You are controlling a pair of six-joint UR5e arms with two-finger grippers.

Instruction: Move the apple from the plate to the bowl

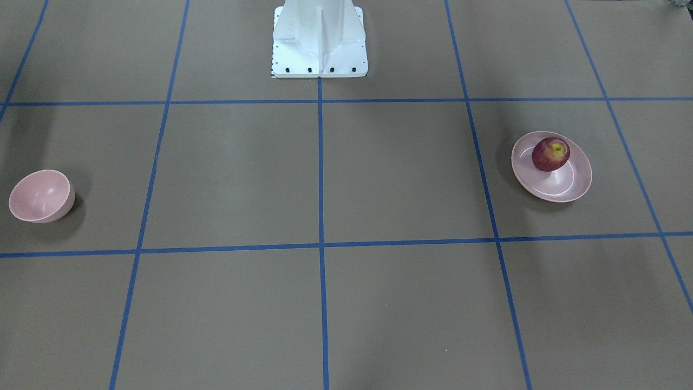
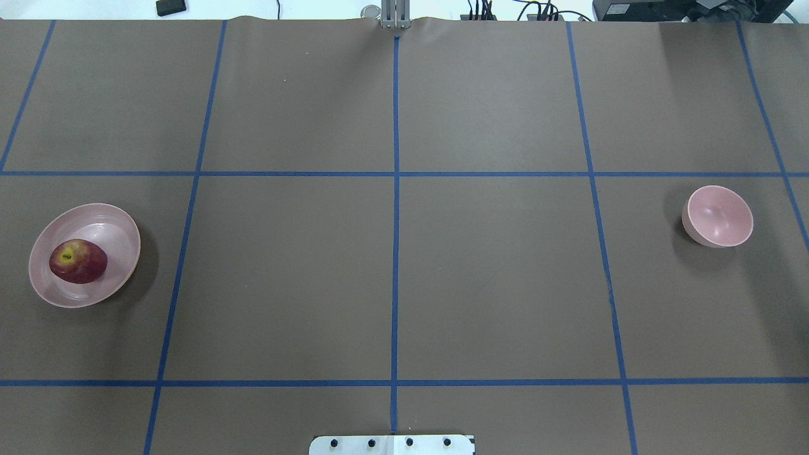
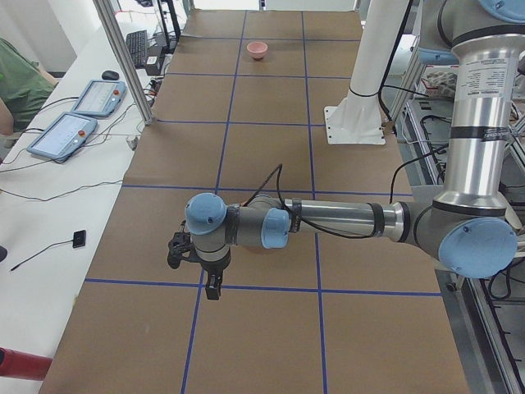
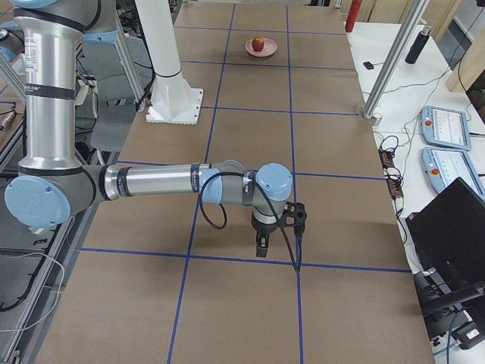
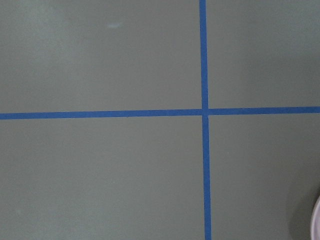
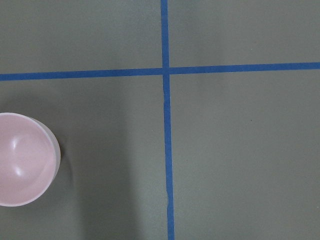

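Observation:
The dark red apple [image 1: 550, 154] lies on the wide pink plate [image 1: 568, 184], at the left in the overhead view (apple [image 2: 78, 260], plate [image 2: 120, 234]). The small deep pink bowl [image 1: 40, 196] stands empty at the opposite end [image 2: 719, 216]. My left gripper [image 3: 212, 287] hangs high above the table and shows only in the exterior left view, so I cannot tell its state. My right gripper [image 4: 261, 248] shows only in the exterior right view, so I cannot tell its state. The left wrist view catches a sliver of the plate [image 5: 317, 225]. The right wrist view shows the bowl [image 6: 25, 159].
The white robot pedestal [image 1: 319, 40] stands at the table's robot side. Blue tape lines grid the brown table [image 2: 395, 253]. A side bench holds teach pendants [image 3: 82, 115] and a metal post [image 3: 123, 66]. A monitor and keyboard sit beside the table.

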